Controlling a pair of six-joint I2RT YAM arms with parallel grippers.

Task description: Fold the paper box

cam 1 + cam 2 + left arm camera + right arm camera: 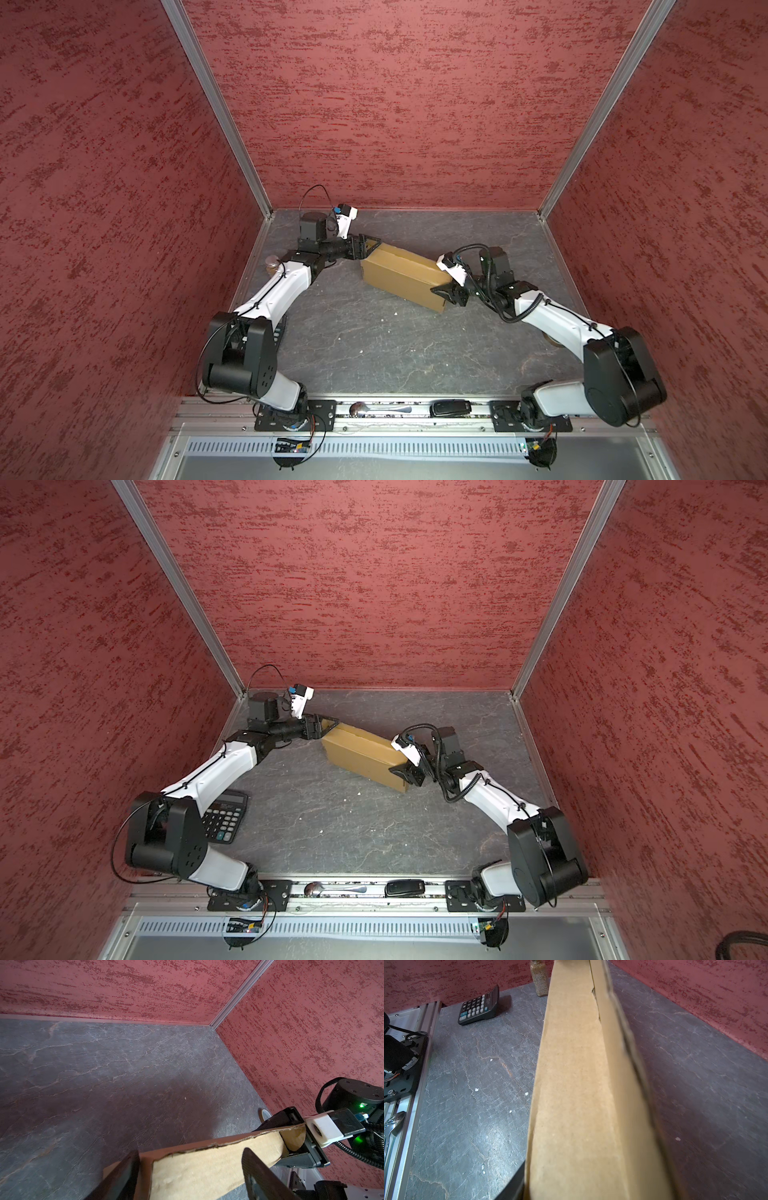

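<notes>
The paper box (401,274) sits diagonally on the grey table (374,353), toward the back, caught between both arms. The right gripper (441,296) is clamped on its near right end, with cardboard pinched between the jaws. The left gripper (372,248) has its jaws spread wide around the far left corner, can't tell if it's actually squeezing.

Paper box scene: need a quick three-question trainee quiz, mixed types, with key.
1. True or false: the paper box lies flat as an unfolded sheet.
2. Multiple choice: near the left arm lies a A) stapler B) calculator C) mug.
3. Short answer: which gripper meets the box's end nearer the back wall?
Key: 1 false; 2 B; 3 the left gripper.
</notes>
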